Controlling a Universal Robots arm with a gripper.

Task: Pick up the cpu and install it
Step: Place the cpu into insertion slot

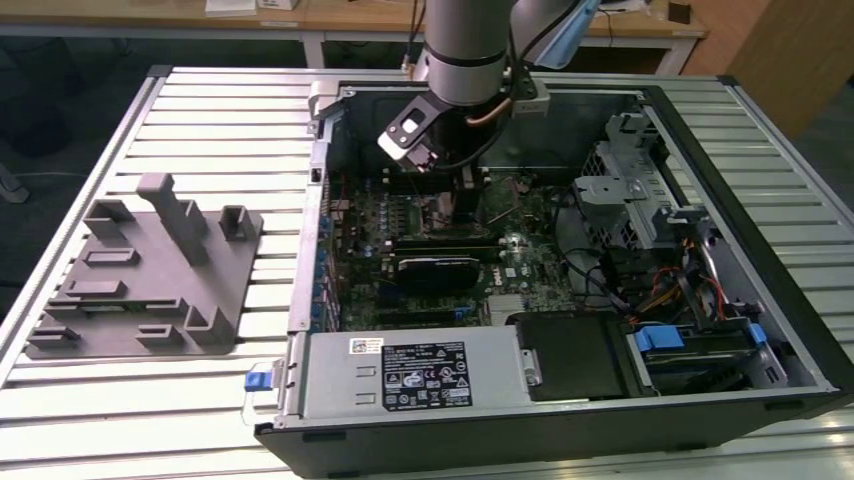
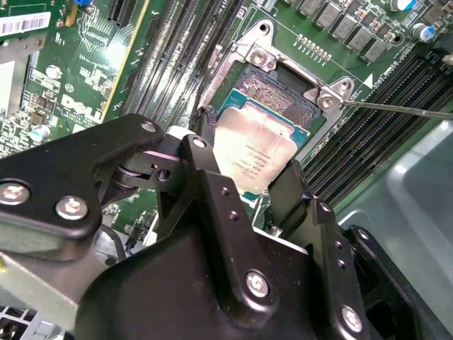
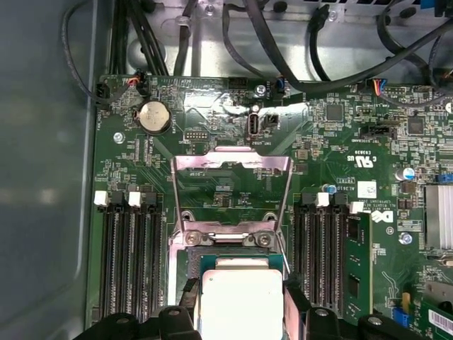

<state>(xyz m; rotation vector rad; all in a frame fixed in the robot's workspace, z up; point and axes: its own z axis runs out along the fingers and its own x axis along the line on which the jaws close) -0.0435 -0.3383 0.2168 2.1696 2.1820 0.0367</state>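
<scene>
The cpu (image 2: 256,145), a flat square chip with a shiny silver top, sits between the two black fingers (image 2: 200,157) of my gripper (image 2: 246,170), which is shut on its sides. The chip hangs tilted just over the open motherboard socket (image 2: 274,91), overlapping the socket's near part. In the first wrist view the cpu (image 3: 241,304) lies below the raised metal load plate (image 3: 232,185), with my gripper (image 3: 241,312) at its edges. In the exterior view my gripper (image 1: 451,180) reaches down into the open computer case (image 1: 747,170) over the motherboard.
Memory slots (image 3: 127,255) flank the socket, and one holds a module (image 3: 359,262). A thin lever rod (image 2: 396,108) sticks out beside the socket. Cables (image 3: 283,42), a black card (image 1: 434,268), a drive cage (image 1: 641,190) and a power supply (image 1: 414,372) crowd the case. A grey fixture (image 1: 147,270) lies at the exterior view's left.
</scene>
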